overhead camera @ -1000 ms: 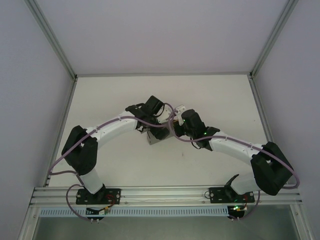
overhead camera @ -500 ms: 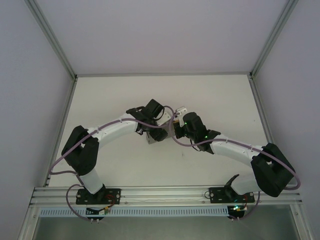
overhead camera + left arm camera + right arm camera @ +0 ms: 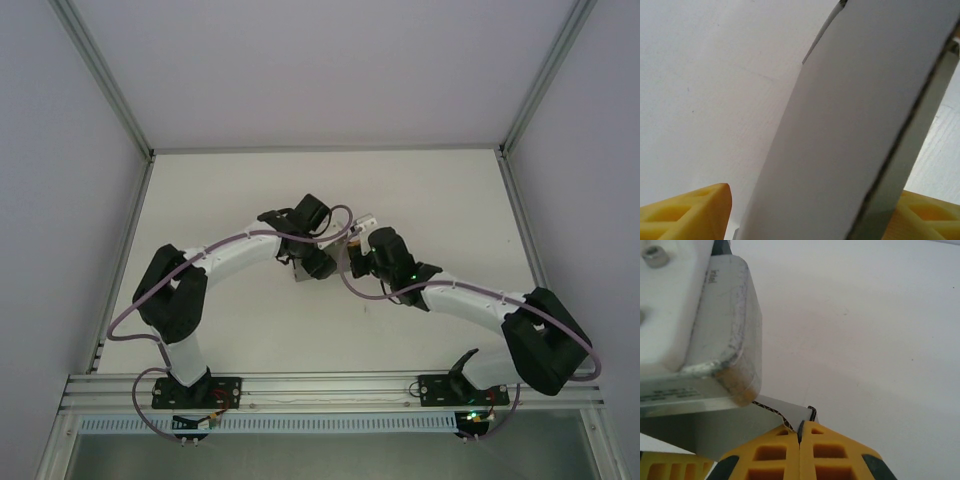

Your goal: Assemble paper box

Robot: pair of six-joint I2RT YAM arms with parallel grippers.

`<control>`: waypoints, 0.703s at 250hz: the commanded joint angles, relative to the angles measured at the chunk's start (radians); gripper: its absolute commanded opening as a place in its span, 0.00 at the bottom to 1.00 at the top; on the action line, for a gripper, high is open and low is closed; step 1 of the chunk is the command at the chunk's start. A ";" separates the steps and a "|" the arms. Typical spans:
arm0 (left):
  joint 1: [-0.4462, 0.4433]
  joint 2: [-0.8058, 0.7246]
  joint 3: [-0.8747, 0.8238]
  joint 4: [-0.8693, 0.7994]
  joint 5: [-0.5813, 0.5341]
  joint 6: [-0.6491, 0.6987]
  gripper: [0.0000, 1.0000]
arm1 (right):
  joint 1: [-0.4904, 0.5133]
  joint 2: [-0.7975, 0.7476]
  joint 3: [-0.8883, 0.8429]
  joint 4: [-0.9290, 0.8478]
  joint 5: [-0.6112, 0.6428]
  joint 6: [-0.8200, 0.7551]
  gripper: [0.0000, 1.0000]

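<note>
Two-armed folding is going on: right gripper [image 3: 800, 429] is clamping tight an edge of the plain grey thin-cardboard paper box [image 3: 855, 125] at lower frame, left gripper [image 3: 812, 200] is straddling its panel, jaws apart, probably needing to squeeze next.

White arms [image 3: 225, 258] with black joints [image 3: 175, 300], lilac cables [image 3: 125, 310] and yellow, ribbed fingers [image 3: 765, 460].

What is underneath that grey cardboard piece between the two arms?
White table shows around and below the paper box, which the right gripper pinches by an edge. The spot directly below is covered by the cardboard itself, so anything there cannot be seen.
</note>
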State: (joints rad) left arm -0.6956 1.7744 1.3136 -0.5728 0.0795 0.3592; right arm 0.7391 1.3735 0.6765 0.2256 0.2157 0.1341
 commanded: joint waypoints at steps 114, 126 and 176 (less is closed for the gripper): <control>0.039 -0.136 -0.052 0.103 0.006 -0.063 0.87 | 0.020 0.073 0.062 -0.241 0.039 0.062 0.00; 0.040 -0.173 -0.077 0.111 0.004 -0.073 0.88 | 0.020 0.078 0.076 -0.258 0.041 0.077 0.00; 0.045 -0.328 -0.171 0.100 -0.064 -0.169 0.91 | 0.019 0.091 0.136 -0.335 0.068 0.136 0.00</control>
State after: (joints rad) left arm -0.6628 1.5372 1.1999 -0.4854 0.0784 0.2733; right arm 0.7502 1.4303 0.8051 0.0708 0.2745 0.2127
